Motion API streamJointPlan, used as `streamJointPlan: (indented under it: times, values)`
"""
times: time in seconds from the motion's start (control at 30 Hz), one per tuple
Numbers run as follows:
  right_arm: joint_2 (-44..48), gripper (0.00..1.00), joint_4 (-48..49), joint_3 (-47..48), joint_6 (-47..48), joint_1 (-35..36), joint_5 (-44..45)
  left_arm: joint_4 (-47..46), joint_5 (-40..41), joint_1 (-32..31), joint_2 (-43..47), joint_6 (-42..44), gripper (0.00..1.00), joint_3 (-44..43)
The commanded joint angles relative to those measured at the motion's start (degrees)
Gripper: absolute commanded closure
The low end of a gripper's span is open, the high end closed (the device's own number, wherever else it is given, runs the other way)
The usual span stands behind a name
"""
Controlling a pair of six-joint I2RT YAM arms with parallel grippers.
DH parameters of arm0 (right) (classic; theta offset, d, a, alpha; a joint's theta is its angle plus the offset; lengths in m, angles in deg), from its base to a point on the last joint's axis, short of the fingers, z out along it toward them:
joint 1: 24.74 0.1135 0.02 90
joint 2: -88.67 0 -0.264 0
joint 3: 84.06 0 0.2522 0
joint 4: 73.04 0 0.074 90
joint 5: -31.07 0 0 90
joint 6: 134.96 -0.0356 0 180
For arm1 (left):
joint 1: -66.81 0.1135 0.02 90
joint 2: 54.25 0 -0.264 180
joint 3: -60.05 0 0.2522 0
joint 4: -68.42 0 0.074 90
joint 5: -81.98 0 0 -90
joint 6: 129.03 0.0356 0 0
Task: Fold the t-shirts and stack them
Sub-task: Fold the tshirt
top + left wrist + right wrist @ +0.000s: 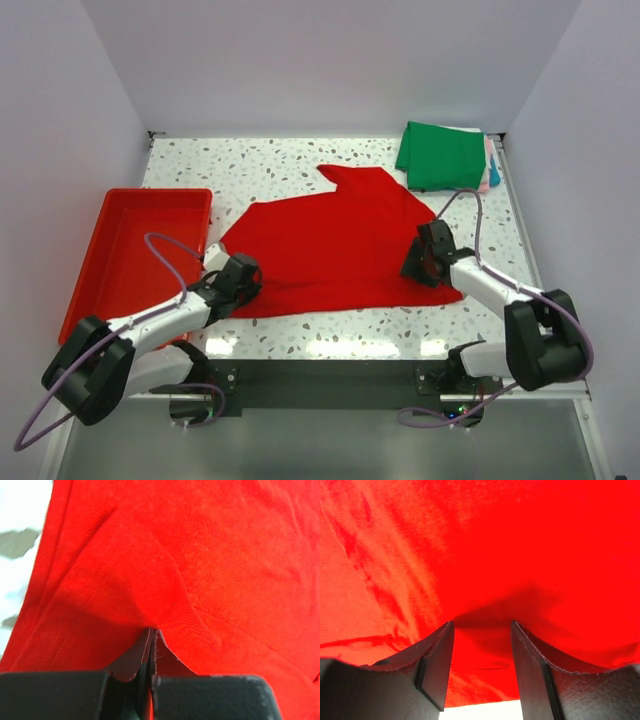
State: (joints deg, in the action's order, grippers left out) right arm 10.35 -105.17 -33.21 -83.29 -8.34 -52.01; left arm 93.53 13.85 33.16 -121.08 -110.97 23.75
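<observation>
A bright red t-shirt [335, 240] lies spread on the speckled table, one sleeve pointing to the back. My left gripper [243, 275] is at its near left corner, shut on the red cloth [165, 580], which puckers at the pinched tips. My right gripper [425, 260] rests on the shirt's near right part, jaws open, with red cloth [480, 645] lying flat between the fingers [437, 665]. A folded green t-shirt [442, 155] tops a stack at the back right, with pink, white and teal edges [490, 165] showing beside it.
A rigid red plastic tray [140, 255] sits at the left, close to my left arm. White walls enclose the table on three sides. The table's near edge [330, 345] runs just before the shirt's hem.
</observation>
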Motion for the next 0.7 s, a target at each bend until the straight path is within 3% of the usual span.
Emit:
streamJointPlan:
  times: [0.0, 0.3, 0.4, 0.43, 0.53, 0.67]
  values:
    - [6.1, 0.47, -4.5, -4.6, -2.0, -0.1, 0.9, 7.9, -0.9, -0.9, 4.2, -1.2, 1.00, 4.7]
    - [23.8, 0.46, -15.0, -7.1, -2.1, 0.0, 0.1, 18.1, -2.1, -2.3, 13.7, 1.4, 1.00, 1.0]
    - [25.3, 0.42, -13.3, -3.7, -0.4, -0.1, -0.1, 18.6, -1.7, -2.2, 16.5, 6.0, 0.81, -2.8]
    - [22.6, 0.41, -12.1, 0.1, 1.7, -0.1, -0.4, 18.5, -0.2, -2.2, 16.5, 8.7, 0.69, -6.5]
    - [14.6, 0.40, -8.2, 11.5, 7.0, 0.0, -4.0, 16.7, 4.1, -1.6, 12.4, 15.0, 0.49, -15.9]
    - [-4.5, 0.40, -1.7, 26.3, 12.6, 0.1, -5.7, 13.4, 3.4, 6.4, -0.4, 23.8, 0.48, -29.4]
